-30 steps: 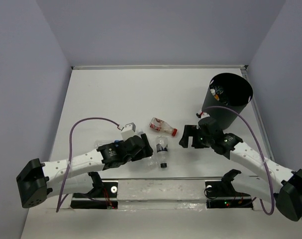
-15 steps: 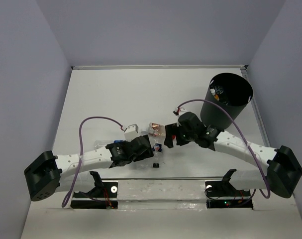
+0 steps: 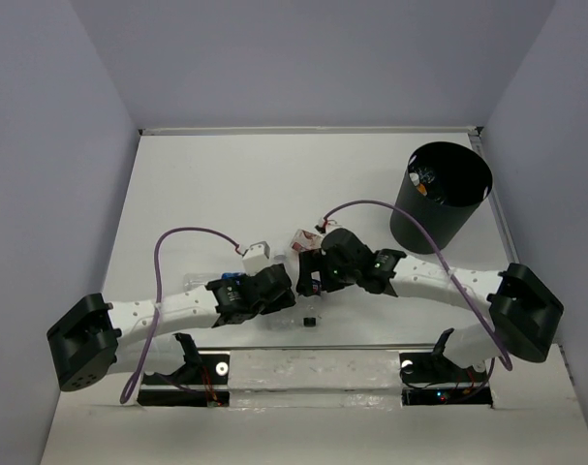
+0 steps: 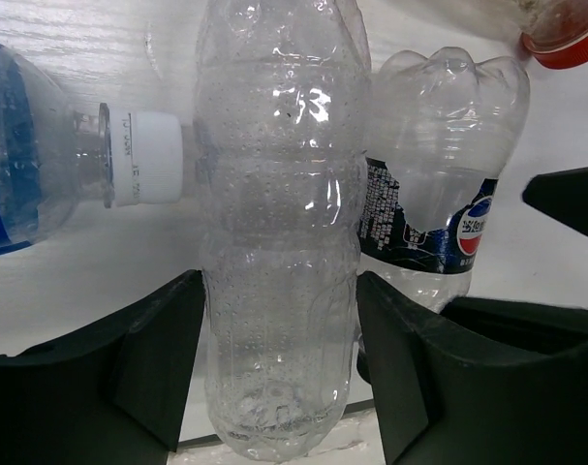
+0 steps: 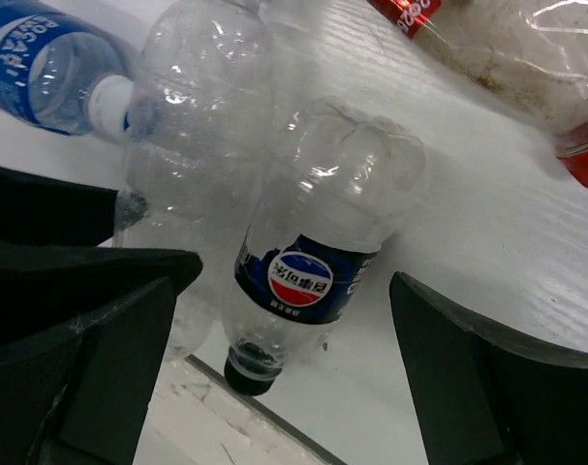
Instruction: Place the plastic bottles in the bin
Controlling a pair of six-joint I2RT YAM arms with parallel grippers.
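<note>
Black matte bin (image 3: 429, 228), clear dimpled bottle (image 4: 279, 242).

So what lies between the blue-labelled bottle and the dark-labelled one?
The unlabelled bottle, held by the left fingers; the blue-labelled bottle and dark-labelled bottle flank it in the left wrist view.

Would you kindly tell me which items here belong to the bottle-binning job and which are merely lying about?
Job: unlabelled bottle, dark-label bottle, blue-label bottle, red-capped bottle, bin.
Not part of it: purple cables, table.
</note>
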